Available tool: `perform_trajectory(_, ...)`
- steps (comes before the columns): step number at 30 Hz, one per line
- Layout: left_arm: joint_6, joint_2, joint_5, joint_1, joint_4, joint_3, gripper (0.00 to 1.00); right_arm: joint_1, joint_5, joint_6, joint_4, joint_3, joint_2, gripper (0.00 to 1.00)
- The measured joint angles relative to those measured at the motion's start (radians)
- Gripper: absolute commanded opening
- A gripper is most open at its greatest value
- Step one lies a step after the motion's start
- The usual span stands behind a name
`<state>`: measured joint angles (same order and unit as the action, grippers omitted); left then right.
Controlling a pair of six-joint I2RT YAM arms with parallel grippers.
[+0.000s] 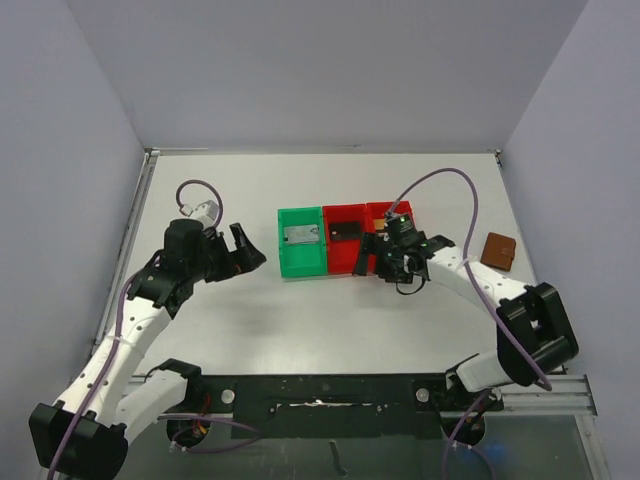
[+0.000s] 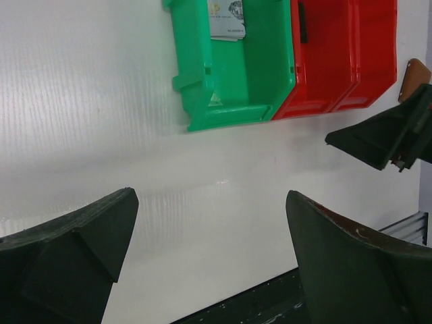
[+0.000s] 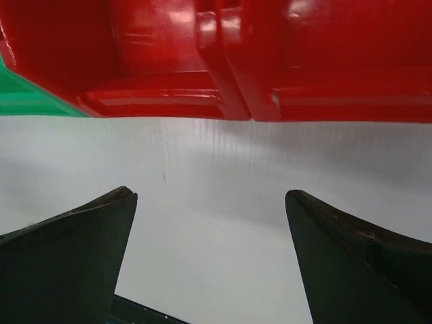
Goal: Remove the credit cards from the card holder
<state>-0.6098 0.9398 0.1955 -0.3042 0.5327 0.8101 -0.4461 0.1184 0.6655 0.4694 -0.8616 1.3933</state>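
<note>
right gripper [image 3: 209,202] is held open and empty, low over the table at the near walls of the red bins [image 3: 169,67], just right of the green bin [image 1: 303,268]. left gripper [image 2: 209,199] is also spread open with nothing in it, left of the green bin and apart from it. a grey credit card [image 1: 300,236] is seen lying in the green bin, and a dark credit card [image 1: 345,231] in the red bin next to it. the card holder [image 1: 498,250] lies brown side up, apparently folded shut, well right of the green bin and past the red bins, touched by neither gripper. whether cards remain inside cannot be told. the step is judged to be not yet a reach to the holder. it is best approached from above by the right gripper, with one flap pinched at its edge and lifted. the other flap should be pinned flat by the left gripper so the thin holder is not dragged.
</note>
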Motion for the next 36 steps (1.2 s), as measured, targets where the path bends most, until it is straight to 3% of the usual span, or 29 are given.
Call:
perform_trajectory(10,0.025,-0.135,-0.077,-0.002,0.002,0.0,0.92,-0.158,-0.094,0.101,-0.11,-0.151,0.24,0.98)
perform_trajectory(25,0.046,-0.148,-0.117,-0.002,0.008,-0.001,0.92,-0.153,-0.102,0.069,-0.183,-0.298,0.383,0.97)
perform_trajectory(31,0.069,-0.138,-0.163,-0.002,0.002,-0.01,0.92,-0.117,-0.1,0.001,-0.167,-0.285,0.26,0.97)
perform_trajectory(36,0.07,-0.146,-0.264,-0.003,-0.008,-0.048,0.92,0.093,-0.139,-0.054,-0.148,-0.234,-0.056,0.98)
